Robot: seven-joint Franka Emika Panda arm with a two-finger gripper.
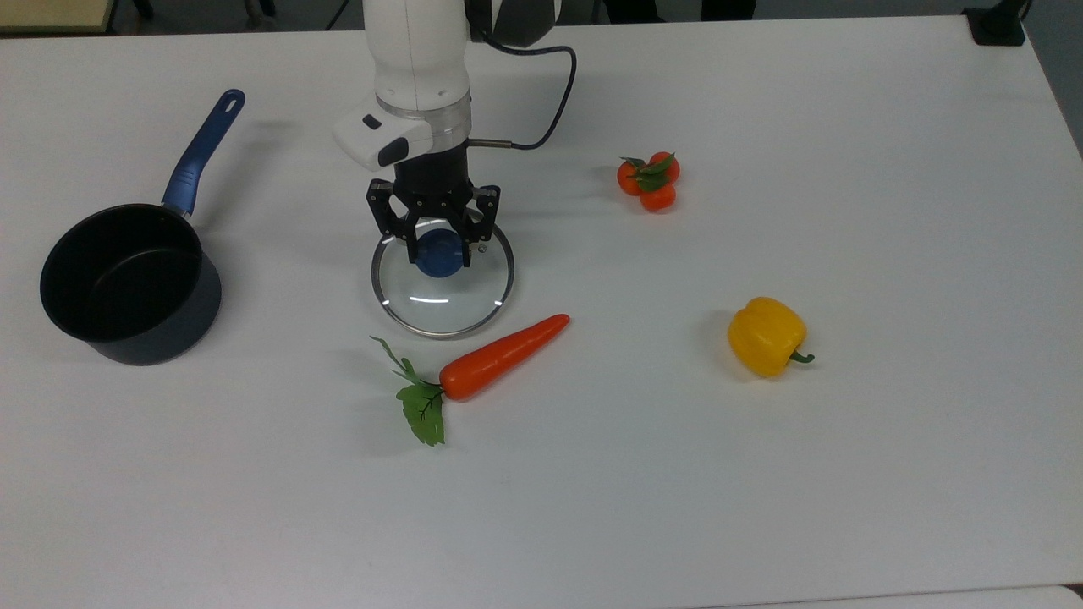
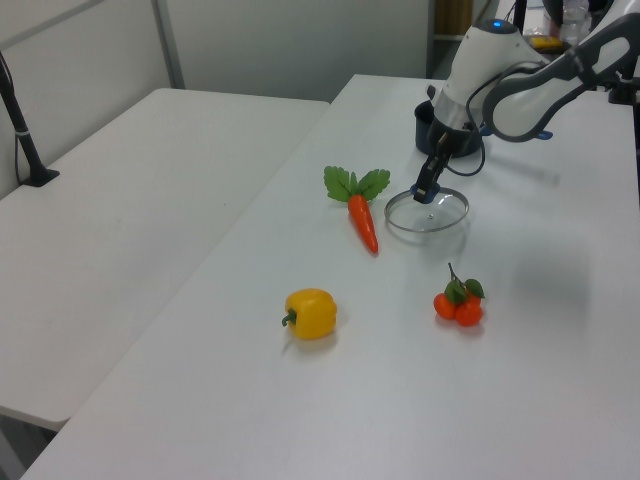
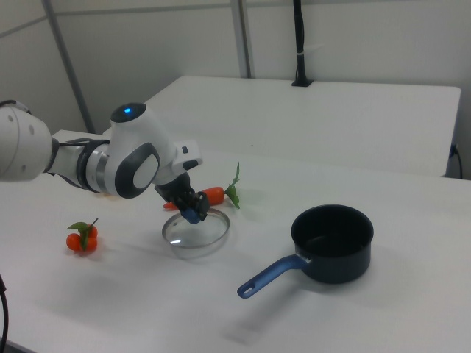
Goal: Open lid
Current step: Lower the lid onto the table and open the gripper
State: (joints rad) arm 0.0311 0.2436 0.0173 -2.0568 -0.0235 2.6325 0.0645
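Observation:
The lid [image 1: 442, 296] [image 2: 428, 211] [image 3: 196, 233] is a clear glass disc with a silver rim and a blue knob [image 1: 437, 254]. It hangs low over the white table, apart from the saucepan and just above the carrot in the top view. My gripper [image 1: 439, 247] [image 2: 424, 191] [image 3: 190, 211] points down onto it, shut on the blue knob, fingers either side. The dark saucepan [image 1: 127, 283] [image 3: 333, 242] with a blue handle [image 1: 203, 148] stands uncovered at the top view's left.
An orange carrot [image 1: 499, 357] with green leaves lies just below the lid in the top view. A cluster of small tomatoes [image 1: 649, 180] and a yellow pepper [image 1: 766, 336] sit to the top view's right. The table [image 1: 761, 507] stretches bare in front.

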